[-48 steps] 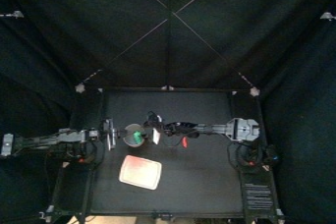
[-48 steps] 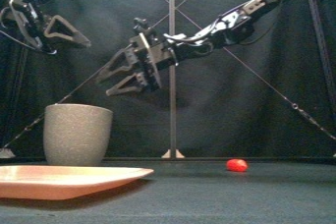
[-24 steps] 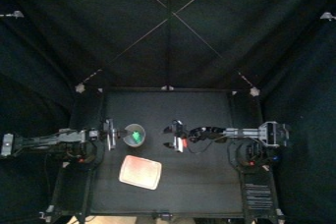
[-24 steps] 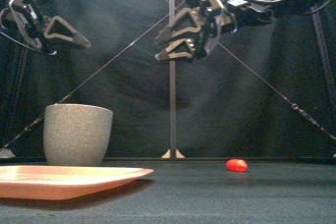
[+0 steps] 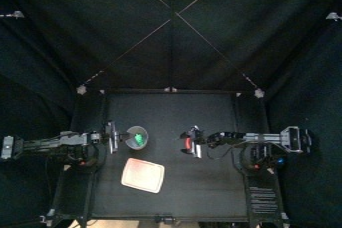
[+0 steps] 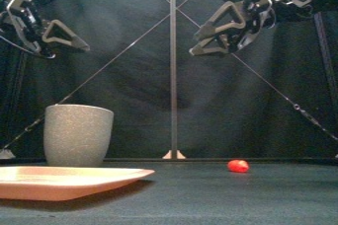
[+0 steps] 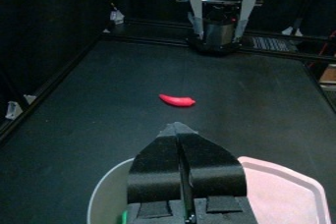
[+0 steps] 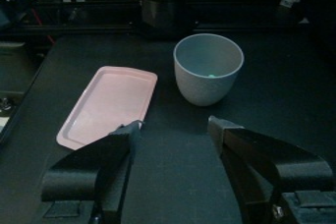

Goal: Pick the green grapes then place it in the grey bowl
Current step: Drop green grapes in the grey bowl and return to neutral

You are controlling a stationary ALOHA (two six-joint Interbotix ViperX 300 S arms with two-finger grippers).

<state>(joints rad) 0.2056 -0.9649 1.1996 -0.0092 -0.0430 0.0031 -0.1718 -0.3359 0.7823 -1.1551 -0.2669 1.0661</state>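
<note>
The green grapes (image 5: pixel 136 137) (likely light, knobbly; pinch mid-bunch) lie in the grey bowl (image 6: pixel 78 135) beneath the closed left gripper (image 7: pixel 180 130); the right gripper (image 8: pixel 175 128) gapes wide, empty.

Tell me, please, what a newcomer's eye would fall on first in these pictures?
The tall grey cup stands left of the middle, with a green toy inside. A flat pink tray lies in front of it, and a small red toy sits alone to the right. Above, the right gripper hangs with fingers open.
</note>
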